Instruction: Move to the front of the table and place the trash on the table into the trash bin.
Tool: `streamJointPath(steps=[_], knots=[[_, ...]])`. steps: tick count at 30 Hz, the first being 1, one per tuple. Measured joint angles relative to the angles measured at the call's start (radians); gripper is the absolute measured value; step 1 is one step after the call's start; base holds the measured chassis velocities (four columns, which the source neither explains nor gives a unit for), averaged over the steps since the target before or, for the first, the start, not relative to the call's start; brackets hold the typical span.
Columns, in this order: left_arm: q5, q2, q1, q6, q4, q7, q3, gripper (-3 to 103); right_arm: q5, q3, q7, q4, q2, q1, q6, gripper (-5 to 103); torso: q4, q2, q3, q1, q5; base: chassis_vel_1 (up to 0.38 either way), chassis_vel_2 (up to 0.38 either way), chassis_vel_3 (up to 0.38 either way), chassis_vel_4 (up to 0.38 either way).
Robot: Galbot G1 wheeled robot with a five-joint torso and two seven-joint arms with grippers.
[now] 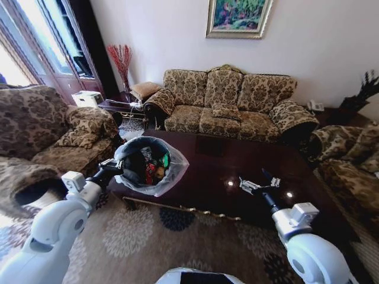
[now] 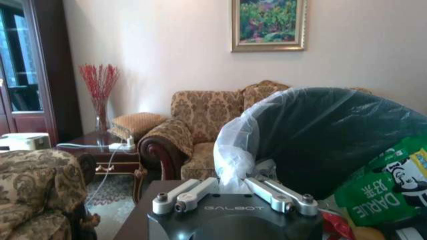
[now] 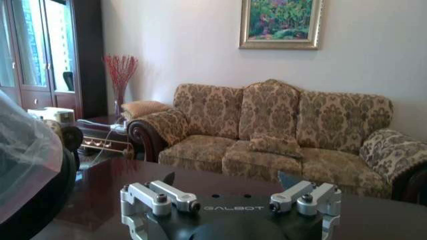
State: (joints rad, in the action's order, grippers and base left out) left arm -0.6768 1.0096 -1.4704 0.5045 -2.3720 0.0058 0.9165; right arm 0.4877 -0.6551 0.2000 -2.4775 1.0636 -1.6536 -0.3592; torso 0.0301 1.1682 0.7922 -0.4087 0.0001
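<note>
Left gripper (image 1: 116, 165) clamped on rim and liner of trash bin (image 1: 148, 165), held tilted at left end of table (image 1: 219, 171); green packet (image 2: 383, 185) and red item visible inside, remaining trash not distinguishable; no trash seen on visible tabletop, so clearing judged complete or nearly so. Right gripper (image 1: 260, 182) spread wide, holding nothing, hovering above tabletop at right. Risks: thin liner slipping between fingers (image 2: 190, 195), dropping bin; further tilt spilling contents onto table; glossy surface scratched on low right-arm travel; bin striking table edge on lowering.
</note>
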Motion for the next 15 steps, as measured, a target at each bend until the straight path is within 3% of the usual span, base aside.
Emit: streamJointPath(steps=[8, 12, 15], knots=[[0.019, 0.027, -0.01, 0.0, -0.009, -0.001, -0.013, 2, -0.02, 0.03, -0.004, 0.011, 0.002, -0.002, 0.026, 100, -0.0003, 0.0, 0.0, 0.0, -0.0003, 0.321, -0.397, -0.397, 0.329], [0.023, 0.035, -0.02, -0.012, -0.008, 0.001, -0.012, 2, -0.021, 0.043, -0.008, 0.032, 0.002, 0.006, 0.084, 100, 0.0004, 0.0, 0.0, 0.001, 0.0001, 0.256, -0.366, -0.337, 0.255], [0.021, 0.038, -0.021, -0.042, 0.003, 0.001, -0.013, 2, -0.023, 0.046, -0.015, 0.056, 0.001, 0.016, 0.126, 100, -0.0004, 0.0, 0.0, 0.001, -0.0001, 0.142, -0.265, -0.231, 0.129]])
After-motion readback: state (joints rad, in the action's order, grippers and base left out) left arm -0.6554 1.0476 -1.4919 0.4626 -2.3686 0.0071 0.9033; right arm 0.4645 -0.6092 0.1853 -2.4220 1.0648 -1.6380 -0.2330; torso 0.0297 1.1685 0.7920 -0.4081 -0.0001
